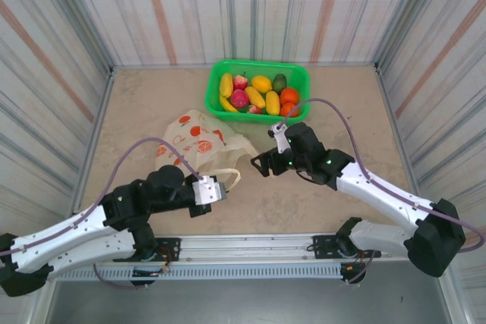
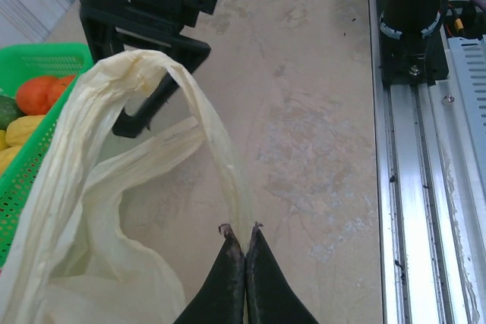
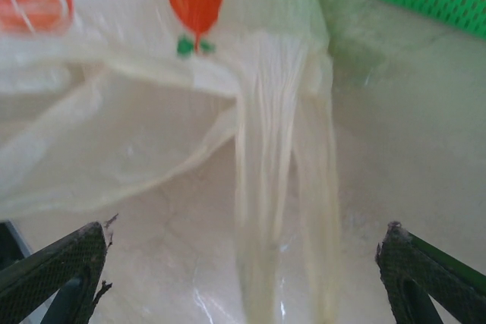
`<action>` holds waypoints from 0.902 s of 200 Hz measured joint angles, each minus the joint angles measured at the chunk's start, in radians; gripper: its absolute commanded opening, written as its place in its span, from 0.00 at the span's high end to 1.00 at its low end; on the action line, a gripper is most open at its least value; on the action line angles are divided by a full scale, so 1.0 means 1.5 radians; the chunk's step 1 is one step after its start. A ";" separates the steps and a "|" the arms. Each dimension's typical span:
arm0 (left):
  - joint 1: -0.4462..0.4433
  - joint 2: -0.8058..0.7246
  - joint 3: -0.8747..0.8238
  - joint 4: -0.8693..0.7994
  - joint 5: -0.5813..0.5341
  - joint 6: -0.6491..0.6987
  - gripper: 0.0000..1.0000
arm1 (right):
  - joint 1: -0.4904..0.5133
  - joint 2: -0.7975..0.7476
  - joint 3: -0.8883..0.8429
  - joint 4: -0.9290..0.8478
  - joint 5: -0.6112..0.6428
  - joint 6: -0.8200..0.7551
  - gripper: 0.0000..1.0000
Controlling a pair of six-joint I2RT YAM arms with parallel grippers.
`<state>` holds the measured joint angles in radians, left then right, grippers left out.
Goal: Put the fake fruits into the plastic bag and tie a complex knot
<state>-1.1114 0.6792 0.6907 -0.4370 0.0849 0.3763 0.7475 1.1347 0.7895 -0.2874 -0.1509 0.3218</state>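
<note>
Left gripper (image 2: 243,234) pinches the plastic bag (image 2: 76,187) by 1 handle; a handle strand (image 3: 273,172) runs 12 to 6 o'clock between the wide-open, empty jaws of the right gripper (image 3: 244,234).

The table (image 1: 152,96) is a pale beige slab with faint stone-like veining, closed in on three sides by striped panels (image 1: 61,36). Near the middle of its far edge sits a green plastic basket (image 1: 258,64) heaped with fake fruits (image 1: 258,96). Just in front of the basket's left corner lies a crumpled plastic bag (image 1: 199,136), pale yellow with orange prints. An aluminium rail (image 1: 250,246) runs along the near edge.
</note>
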 measured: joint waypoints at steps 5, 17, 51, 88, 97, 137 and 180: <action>0.000 0.003 0.000 0.000 0.000 0.000 1.00 | 0.001 0.008 -0.004 0.001 -0.001 0.002 0.05; 0.000 0.007 -0.001 0.000 0.001 -0.002 1.00 | 0.001 0.034 -0.009 0.009 -0.003 0.005 0.07; 0.000 0.004 -0.009 -0.001 0.000 -0.005 1.00 | -0.001 0.116 -0.011 0.043 -0.009 0.007 0.16; 0.000 -0.017 -0.011 0.000 -0.001 -0.005 1.00 | -0.001 0.196 0.015 0.057 -0.004 0.009 0.73; 0.000 -0.021 -0.011 0.000 -0.001 -0.005 1.00 | -0.001 0.204 0.028 0.060 -0.001 0.007 0.83; 0.000 -0.032 -0.011 0.008 -0.013 -0.016 1.00 | -0.025 0.200 0.064 0.075 -0.007 0.010 1.00; 0.000 -0.016 0.004 0.001 -0.028 -0.076 0.85 | -0.039 0.152 0.111 0.024 -0.040 0.078 1.00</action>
<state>-1.1114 0.6552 0.6968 -0.4358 0.0425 0.2623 0.6895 1.3621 0.9558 -0.2516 -0.2111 0.4385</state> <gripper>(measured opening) 0.129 0.045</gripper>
